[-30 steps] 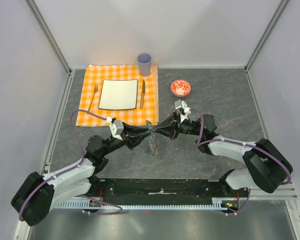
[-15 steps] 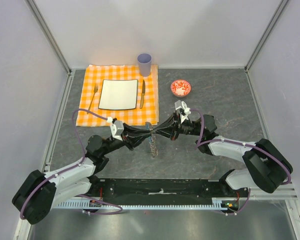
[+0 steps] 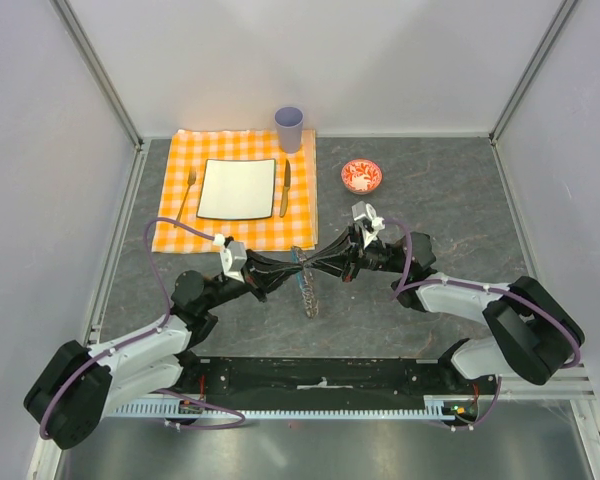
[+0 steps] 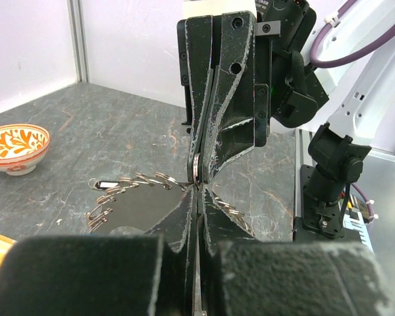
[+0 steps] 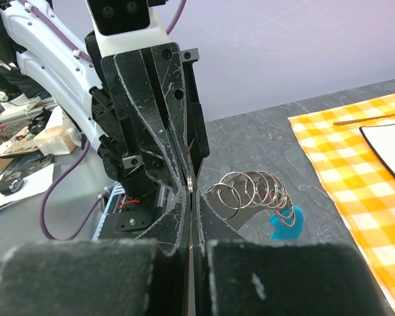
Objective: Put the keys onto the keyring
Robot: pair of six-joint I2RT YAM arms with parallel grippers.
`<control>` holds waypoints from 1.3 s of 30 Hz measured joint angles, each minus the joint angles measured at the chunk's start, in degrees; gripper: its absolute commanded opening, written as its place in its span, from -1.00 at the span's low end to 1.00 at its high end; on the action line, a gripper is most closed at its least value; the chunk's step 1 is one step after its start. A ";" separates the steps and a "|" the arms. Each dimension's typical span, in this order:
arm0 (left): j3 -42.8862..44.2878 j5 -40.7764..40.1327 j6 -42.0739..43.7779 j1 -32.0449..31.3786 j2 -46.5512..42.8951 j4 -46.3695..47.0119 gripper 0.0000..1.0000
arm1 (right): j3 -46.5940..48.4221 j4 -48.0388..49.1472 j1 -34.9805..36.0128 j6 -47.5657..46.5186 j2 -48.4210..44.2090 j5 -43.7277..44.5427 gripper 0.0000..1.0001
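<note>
My left gripper [image 3: 298, 266] and right gripper [image 3: 316, 265] meet tip to tip above the table's middle, both shut on the same end of the keyring [image 3: 309, 292], a chain of grey metal rings hanging below them. In the left wrist view my left gripper [image 4: 197, 195] pinches the chain just under the right gripper [image 4: 196, 176]; the rings [image 4: 138, 183] trail left, with a small black and silvery key [image 4: 106, 185] among them. In the right wrist view the rings [image 5: 253, 189] end in a blue plastic piece [image 5: 284, 224] beside my right gripper [image 5: 192, 192].
A red patterned bowl [image 3: 361, 176] stands behind the grippers. At the back left an orange checked cloth [image 3: 176, 236] carries a white plate [image 3: 237, 188], a fork [image 3: 186, 195], a table knife [image 3: 285, 187] and a lilac cup [image 3: 289, 128]. Walls enclose three sides.
The hanging chain has swung slightly right and lower. My left gripper has closed on it and my right gripper stays shut, both almost in the same place.
</note>
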 measured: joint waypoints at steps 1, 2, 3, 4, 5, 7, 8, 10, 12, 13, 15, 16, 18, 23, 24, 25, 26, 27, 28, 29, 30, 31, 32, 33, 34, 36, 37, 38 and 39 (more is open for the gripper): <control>0.00 0.00 0.02 0.00 -0.09 -0.02 -0.97 | 0.00 0.09 0.00 0.04 0.02 -0.07 -0.99; 0.00 0.00 0.02 0.00 -0.13 -0.04 -0.97 | 0.00 0.09 0.02 0.07 0.02 -0.13 -0.97; 0.00 0.00 0.02 0.00 -0.17 -0.11 -0.96 | 0.00 0.07 0.02 0.07 0.02 -0.20 -0.94; 0.00 0.00 0.02 0.00 -0.20 -0.17 -0.96 | 0.00 0.00 0.02 0.04 0.02 -0.20 -0.85; 0.00 0.00 0.04 0.00 -0.22 -0.28 -0.96 | 0.00 -0.28 0.00 -0.09 0.00 -0.20 -0.76; 0.00 0.00 0.07 0.00 -0.24 -1.11 -0.96 | 0.00 -1.88 0.02 -0.92 -0.31 -0.20 -0.60; 0.00 0.00 0.11 0.00 -0.26 -1.81 -0.97 | 0.00 -3.17 0.00 -1.49 -0.63 -0.22 -0.58; 0.07 -0.07 0.59 0.00 -0.48 -3.87 -0.97 | 0.26 -9.01 0.02 -4.55 -2.08 -0.24 -0.56; 0.55 -0.07 1.68 0.00 -0.68 -6.62 -0.96 | 1.16 -16.52 0.02 -8.00 -3.76 -0.17 -0.56; 0.87 -0.07 2.19 0.00 -0.72 -7.76 -0.97 | 1.75 -19.74 0.02 -9.81 -4.46 -0.02 -0.56; 1.88 -0.07 3.54 0.00 -0.81 -10.86 -0.96 | 2.97 -26.29 0.02 -13.35 -6.01 0.48 -0.56; 2.23 -0.07 4.02 0.00 -0.83 -11.89 -0.97 | 3.67 -29.46 0.02 -15.23 -6.84 0.59 -0.57; 2.67 -0.04 4.79 0.00 -0.85 -13.44 -0.96 | 4.68 -33.59 0.02 -17.81 -7.89 1.11 -0.61; 3.56 0.48 6.01 0.00 -0.83 -16.79 -0.96 | 5.73 -39.06 0.02 -21.09 -8.28 1.81 -0.69; 3.65 0.79 6.16 0.00 -0.79 -17.14 -0.96 | 5.75 -39.85 0.02 -21.46 -8.28 1.81 -0.71; 3.72 0.98 6.23 0.00 -0.79 -17.49 -0.96 | 5.79 -40.39 0.02 -21.73 -8.28 1.81 -0.72; 3.76 1.09 6.32 0.00 -0.74 -17.79 -0.96 | 5.84 -41.00 0.02 -21.99 -8.28 1.84 -0.74; 3.85 1.25 6.40 0.00 -0.68 -18.14 -0.97 | 5.92 -41.57 0.02 -22.21 -8.28 1.81 -0.76; 3.89 1.36 6.45 0.00 -0.59 -18.32 -0.97 | 6.01 -41.94 0.02 -22.34 -8.28 1.79 -0.77; 4.02 1.40 6.58 0.02 -0.48 -18.62 -0.97 | 6.10 -42.29 0.02 -22.53 -8.28 1.77 -0.81; 4.15 1.44 6.64 0.09 -0.33 -18.78 -0.97 | 6.16 -42.51 0.02 -22.67 -8.28 1.77 -0.98; 4.39 1.49 6.75 0.11 -0.11 -19.08 -0.97 | 6.19 -42.64 0.00 -22.75 -8.28 1.75 -1.00; 4.61 1.46 6.84 0.11 0.13 -19.34 -0.96 | 6.23 -42.80 0.00 -22.91 -8.28 1.70 -1.00; 4.74 1.51 6.86 0.22 0.33 -19.50 -0.96 | 6.27 -42.97 0.00 -22.95 -8.26 1.70 -1.00; 4.81 1.53 6.88 0.26 0.44 -19.54 -0.96 | 6.29 -42.99 0.00 -22.95 -8.26 1.73 -1.00; 4.83 1.55 6.91 0.28 0.46 -19.61 -0.85 | 6.29 -42.91 -0.02 -22.71 -8.15 1.70 -1.00; 4.83 1.53 6.95 0.33 0.46 -19.63 -0.75 | 6.29 -42.66 -0.02 -22.40 -8.09 1.68 -1.00; 4.85 1.46 7.04 0.35 0.44 -19.61 -0.65 | 6.29 -42.32 -0.04 -22.03 -7.96 1.68 -1.00; 4.85 1.40 7.15 0.37 0.33 -19.58 -0.46 | 6.29 -41.83 -0.04 -21.53 -7.82 1.66 -1.00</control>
